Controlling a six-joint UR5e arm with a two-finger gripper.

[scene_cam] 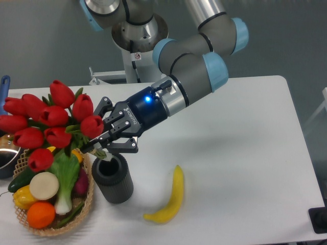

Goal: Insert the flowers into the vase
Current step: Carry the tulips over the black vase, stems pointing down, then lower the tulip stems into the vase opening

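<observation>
here my gripper (100, 146) is pinching the stems of the flowers (48, 122), whose heads lean out to its left. the vase (113, 177) stands just below its fingertips. i judge the stems need tilting upright before i lower them.

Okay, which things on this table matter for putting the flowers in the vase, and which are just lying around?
Part of the job:
flowers
vase
gripper, holding the stems

Just lying about:
banana
wicker basket of vegetables
steel pot at the left edge
</observation>
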